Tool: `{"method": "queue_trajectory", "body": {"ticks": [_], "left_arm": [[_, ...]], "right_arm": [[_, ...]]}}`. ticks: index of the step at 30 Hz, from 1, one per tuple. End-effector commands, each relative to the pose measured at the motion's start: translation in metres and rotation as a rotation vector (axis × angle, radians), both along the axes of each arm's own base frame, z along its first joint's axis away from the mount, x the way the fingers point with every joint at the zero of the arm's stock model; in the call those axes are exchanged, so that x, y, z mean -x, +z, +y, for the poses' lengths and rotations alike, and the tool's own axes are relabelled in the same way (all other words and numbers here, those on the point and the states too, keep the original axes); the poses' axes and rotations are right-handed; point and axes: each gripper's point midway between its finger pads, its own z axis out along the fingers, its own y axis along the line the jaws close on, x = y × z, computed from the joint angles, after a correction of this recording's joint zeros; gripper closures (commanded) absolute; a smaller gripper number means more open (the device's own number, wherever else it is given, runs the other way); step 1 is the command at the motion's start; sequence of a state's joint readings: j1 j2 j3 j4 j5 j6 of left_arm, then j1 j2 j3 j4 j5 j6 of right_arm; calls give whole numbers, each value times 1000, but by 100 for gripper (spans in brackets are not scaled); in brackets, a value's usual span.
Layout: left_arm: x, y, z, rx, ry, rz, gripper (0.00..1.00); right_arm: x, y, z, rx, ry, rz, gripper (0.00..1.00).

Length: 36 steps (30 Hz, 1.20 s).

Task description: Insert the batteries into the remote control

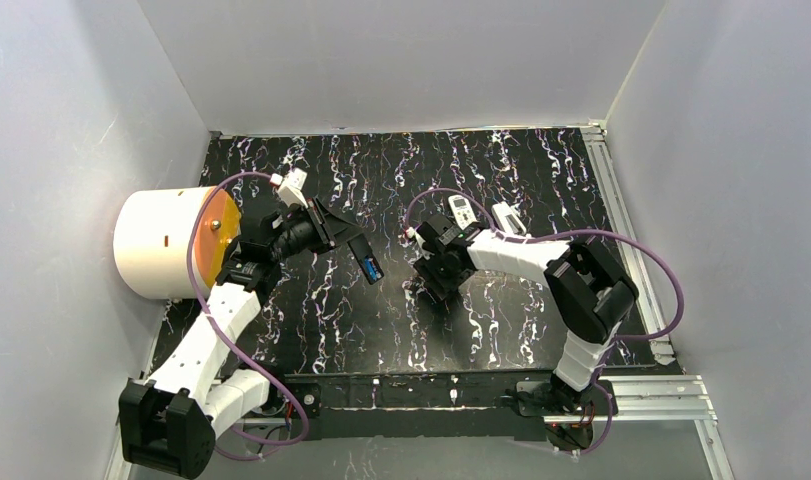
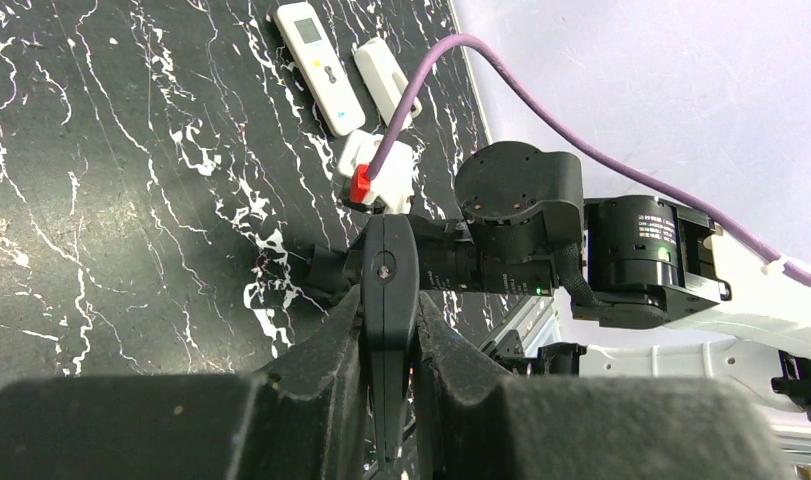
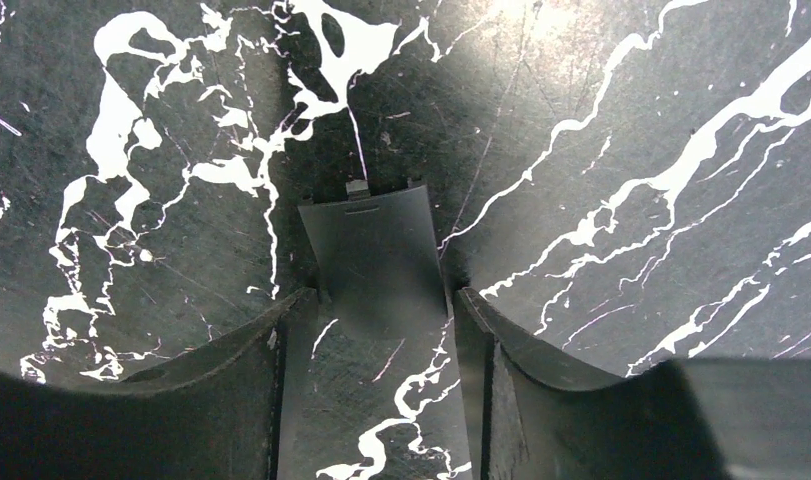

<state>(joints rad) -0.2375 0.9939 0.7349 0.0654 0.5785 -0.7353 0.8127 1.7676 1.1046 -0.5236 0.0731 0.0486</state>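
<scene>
While clamped on remote point(image 2: 389, 255), left gripper point(image 2: 389, 305) raised, right gripper point(image 3: 383, 297) at table point(image 3: 631, 120), jaws flanking cover point(image 3: 366, 240), hold unclear

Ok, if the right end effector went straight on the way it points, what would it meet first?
The right end effector would likely meet the dark battery cover lying flat between its fingers, table right beneath; remaining gap unclear.

We find a drum point(image 1: 171, 243) at the table's point(image 1: 381, 340) left edge, the remote control point(image 1: 366, 262) in the left gripper point(image 2: 389, 300) right of it, a lid point(image 3: 373, 245) flat between the right gripper's point(image 3: 381, 298) fingers, a second remote point(image 1: 462, 211) behind that gripper.
</scene>
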Motion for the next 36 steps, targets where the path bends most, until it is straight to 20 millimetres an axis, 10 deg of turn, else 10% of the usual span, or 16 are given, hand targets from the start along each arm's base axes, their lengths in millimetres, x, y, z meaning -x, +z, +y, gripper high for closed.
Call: {"method": "queue_trajectory", "body": {"ticks": [1, 16, 25, 36], "left_arm": [[-3, 13, 2, -3, 6, -42, 100], [-4, 3, 4, -9, 20, -14, 100], [-15, -20, -1, -18, 47, 64, 100], [-16, -22, -7, 34, 24, 26, 100]], "right_arm": [[13, -17, -9, 93, 17, 36, 41], [17, -17, -6, 115, -81, 56, 65], [-3, 72, 39, -230, -96, -109, 65], [22, 188, 93, -686, -39, -163, 65]]}}
